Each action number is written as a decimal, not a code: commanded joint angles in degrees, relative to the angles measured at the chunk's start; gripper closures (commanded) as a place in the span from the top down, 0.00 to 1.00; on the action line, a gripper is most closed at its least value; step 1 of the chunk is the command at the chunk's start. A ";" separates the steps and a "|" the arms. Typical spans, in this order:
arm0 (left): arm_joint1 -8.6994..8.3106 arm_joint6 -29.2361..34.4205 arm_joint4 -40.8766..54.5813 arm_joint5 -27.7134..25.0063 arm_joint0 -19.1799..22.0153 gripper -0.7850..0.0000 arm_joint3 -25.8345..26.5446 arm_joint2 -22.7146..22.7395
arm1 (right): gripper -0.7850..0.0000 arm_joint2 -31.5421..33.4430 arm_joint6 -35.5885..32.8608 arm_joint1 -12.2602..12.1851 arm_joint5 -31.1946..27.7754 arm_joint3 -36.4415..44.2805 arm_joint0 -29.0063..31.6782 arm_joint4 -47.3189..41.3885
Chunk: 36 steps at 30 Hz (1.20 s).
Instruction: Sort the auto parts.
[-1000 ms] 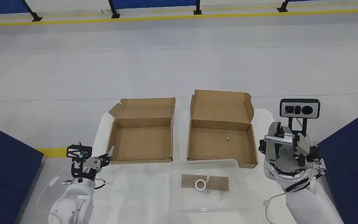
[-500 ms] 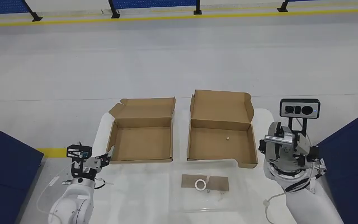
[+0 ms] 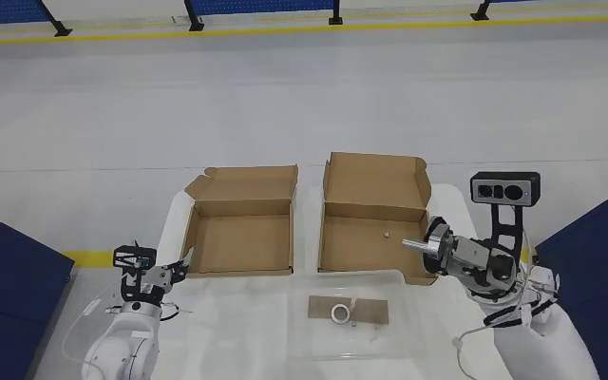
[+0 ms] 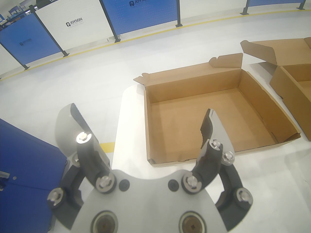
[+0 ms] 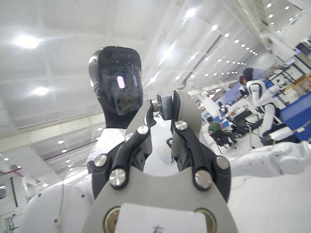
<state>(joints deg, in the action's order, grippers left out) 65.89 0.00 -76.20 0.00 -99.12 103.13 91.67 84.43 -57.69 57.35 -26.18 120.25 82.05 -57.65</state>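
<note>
Fingers [image 5: 182, 107] of the right gripper [image 5: 164, 101] are clamped on a small grey metal part [image 5: 166, 110], a smooth disc with a thin pin. The pin's long axis lies level, pointing across the right cardboard box's [image 3: 366, 255] near corner. The left gripper [image 4: 141, 111] is spread wide and empty beside the left box [image 4: 194, 112].

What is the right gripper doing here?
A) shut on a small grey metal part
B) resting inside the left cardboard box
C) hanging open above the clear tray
A: in the right wrist view, the right gripper pinches a small grey metal part between its fingers.
</note>
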 commanded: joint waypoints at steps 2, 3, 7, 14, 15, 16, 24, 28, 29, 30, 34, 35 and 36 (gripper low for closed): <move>0.00 0.00 0.00 0.00 0.00 1.00 0.00 0.00 | 0.00 3.63 -1.06 -0.36 1.88 0.02 2.50 5.17; 0.00 0.00 0.00 0.00 0.00 1.00 0.00 0.00 | 0.00 4.81 -1.39 -0.49 2.54 -0.06 3.50 7.15; 0.00 0.00 0.00 0.00 0.00 1.00 0.00 0.00 | 0.00 9.41 -3.23 -0.96 4.71 -0.17 7.76 13.20; 0.00 0.00 0.00 0.00 0.00 1.00 0.00 0.00 | 0.00 16.77 -5.17 -1.56 7.78 -0.11 15.09 22.55; 0.00 0.00 0.00 0.00 0.00 1.00 0.00 0.00 | 0.00 17.75 -5.58 -1.65 7.77 -0.03 15.77 24.35; 0.00 0.00 0.00 0.00 0.00 1.00 0.00 0.00 | 0.00 18.04 -5.57 -1.67 7.68 0.02 16.00 24.84; 0.00 0.00 0.00 0.00 0.00 1.00 0.00 0.00 | 0.00 18.04 -5.57 -1.67 7.68 0.02 16.00 24.84; 0.00 0.00 0.00 0.00 0.00 1.00 0.00 0.00 | 0.00 18.84 -4.36 -2.02 12.06 -0.26 15.14 32.93; 0.00 0.00 0.00 0.00 0.00 1.00 0.00 0.00 | 0.00 19.01 -4.28 -2.16 13.97 -0.26 14.71 35.14; 0.00 0.00 0.00 0.00 0.00 1.00 0.00 0.00 | 0.00 19.27 -4.74 -2.36 15.83 -0.21 14.19 37.98; 0.00 0.00 0.00 0.00 0.00 1.00 0.00 0.00 | 0.00 19.65 -6.07 -3.05 21.54 0.35 12.16 47.35; 0.00 0.00 0.00 0.00 0.00 1.00 0.00 0.00 | 0.00 19.52 -6.45 -3.22 22.94 0.35 11.67 49.57; 0.00 0.00 0.00 0.00 0.00 1.00 0.00 0.00 | 0.00 19.42 -6.89 -3.41 24.30 0.51 11.11 52.20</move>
<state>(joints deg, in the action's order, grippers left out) 65.89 0.00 -76.20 0.00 -99.12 103.13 91.67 103.97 -64.13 54.13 -3.52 120.63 93.74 -8.68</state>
